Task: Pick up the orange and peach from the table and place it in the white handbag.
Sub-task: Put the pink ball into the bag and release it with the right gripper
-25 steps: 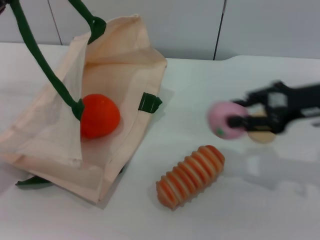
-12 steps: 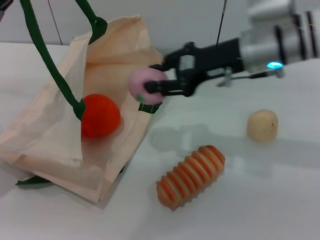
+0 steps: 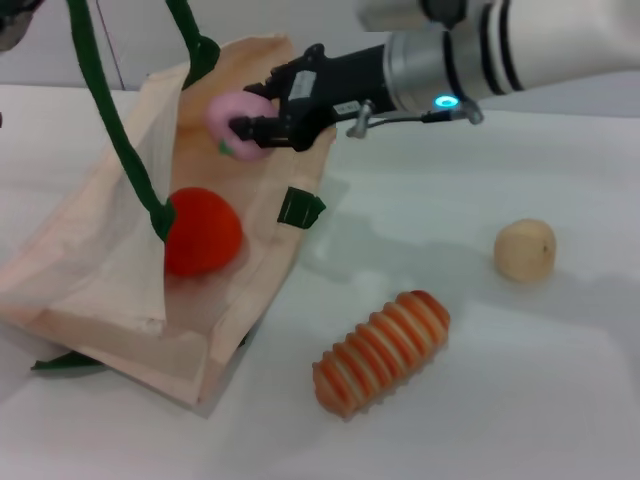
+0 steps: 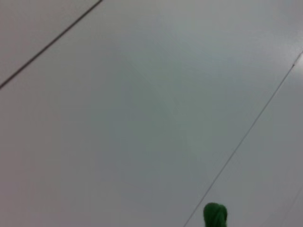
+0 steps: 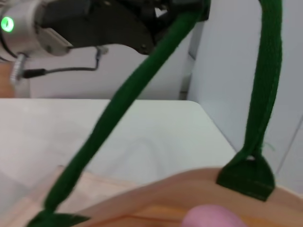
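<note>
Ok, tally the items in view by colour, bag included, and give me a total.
Orange-red: 1, the orange inside the white handbag
Pink: 1, the peach in the right claw
Beige: 1, pale round fruit
Orange-and-cream striped: 1, ribbed item
Cream: 1, the handbag
Total: 5

Right wrist view. Two dark green handles [image 5: 128,101] of the white handbag [image 5: 156,196] rise from its cream rim at the lower edge toward the top of the frame. The peach [image 5: 213,217] shows as a pink curve at bottom centre. The left pincer [image 5: 151,14], black, meets the handles at top. White bench [image 5: 71,137] behind.
</note>
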Tool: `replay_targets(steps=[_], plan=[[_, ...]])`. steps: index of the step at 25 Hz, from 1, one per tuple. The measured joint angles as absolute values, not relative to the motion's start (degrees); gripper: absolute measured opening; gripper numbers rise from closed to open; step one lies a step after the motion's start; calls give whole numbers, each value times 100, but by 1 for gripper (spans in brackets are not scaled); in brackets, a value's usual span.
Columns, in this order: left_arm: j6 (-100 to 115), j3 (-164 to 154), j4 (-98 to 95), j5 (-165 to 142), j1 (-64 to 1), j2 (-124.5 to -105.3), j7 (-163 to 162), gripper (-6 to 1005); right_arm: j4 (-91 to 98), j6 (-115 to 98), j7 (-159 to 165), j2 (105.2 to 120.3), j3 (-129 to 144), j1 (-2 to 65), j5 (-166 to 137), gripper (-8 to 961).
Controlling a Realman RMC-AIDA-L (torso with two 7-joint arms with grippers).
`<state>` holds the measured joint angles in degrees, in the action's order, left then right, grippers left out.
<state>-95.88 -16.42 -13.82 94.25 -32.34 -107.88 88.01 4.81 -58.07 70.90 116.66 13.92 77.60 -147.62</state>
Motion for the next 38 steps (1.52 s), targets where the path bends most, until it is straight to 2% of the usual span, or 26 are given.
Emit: replay_targets(steps=[12,23,29,38], plan=[[-9815,-1645,-1334,9413,-3424,-10816,8787,120,-326,-4135,7074,11691,1415,8054,-14791,400],[-9935,-1733,-1307,9404,-3632,-10902,8780,121,-684,-3920,6686,11733,1355,8210,-14763,399],[-9957,-1733,-1187,9317,-3744,-10907,8804,121,-1012,-3161,6241,11737,988,8259,-14787,398],[-9958,-1731,-1186,9263,-3815,-10913,8807,121,-1106,-3089,5726,11733,717,8252,-14840,403]])
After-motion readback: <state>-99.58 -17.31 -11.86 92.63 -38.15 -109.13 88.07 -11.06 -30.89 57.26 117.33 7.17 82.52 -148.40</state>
